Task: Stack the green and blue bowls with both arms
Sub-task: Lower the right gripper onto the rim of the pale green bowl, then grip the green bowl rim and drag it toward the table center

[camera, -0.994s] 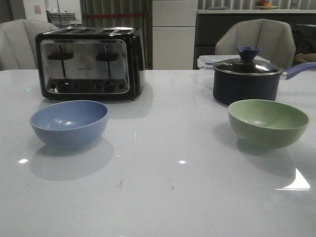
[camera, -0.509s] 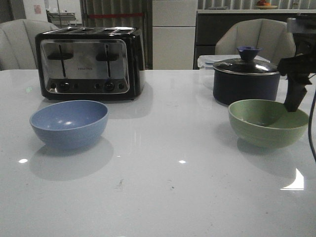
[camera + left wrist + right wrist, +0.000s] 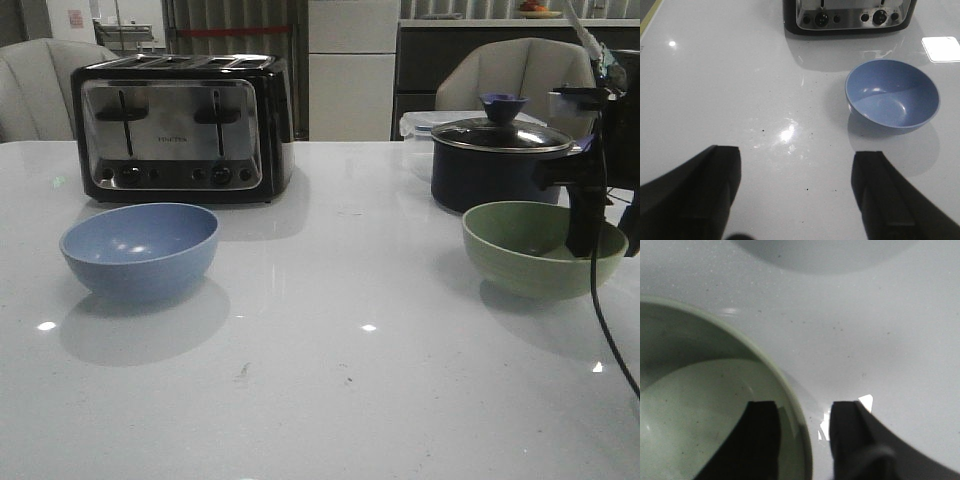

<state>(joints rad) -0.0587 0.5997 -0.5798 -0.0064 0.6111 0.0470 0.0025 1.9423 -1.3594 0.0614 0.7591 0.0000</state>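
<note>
Green bowl (image 3: 543,248): round, matte, pale sage; sits on the right part of the table, just in front of the saucepan.
Blue bowl (image 3: 140,249): same rounded shape, dusty blue, matte with faint highlights inside; sits on the left part of the table, in front of the toaster, well apart from the green one.
Right gripper (image 3: 804,432): dark and blocky; fingers parted and straddling the green bowl's rim, one finger (image 3: 759,440) inside the bowl, the other outside over the table. Whether they touch the rim cannot be told.
Left gripper (image 3: 797,192): two dark wedge fingers spread wide over bare table, holding nothing; the blue bowl lies ahead of it, apart.
Table (image 3: 330,350): white, glossy, finely speckled, reflecting lights.
Toaster (image 3: 180,125): black casing, polished metal face, knobs along the base.
Saucepan (image 3: 497,160): dark body, shiny rim, purple knob and handle.
Front view only: right arm with thin black cable (image 3: 600,320) hanging; left arm is out of sight.
Wrist views only: the finger gaps.
</note>
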